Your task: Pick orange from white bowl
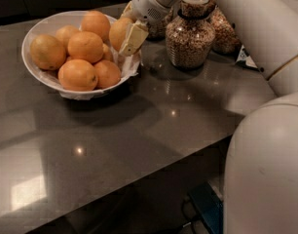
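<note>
Eight oranges are in view. Seven lie heaped in the one white bowl (pixel 33 35), which stands on the dark table (pixel 139 126) at the left. The eighth, the orange (pixel 117 33), sits at the bowl's right edge above the crinkled liner. The gripper (pixel 128 29) reaches in from the right with its jaws closed around this orange, one cream finger (pixel 134 38) lying across its right side. Two glass jars (pixel 190 40) of cereal stand just right of the bowl, and part of a third shows behind the wrist.
</note>
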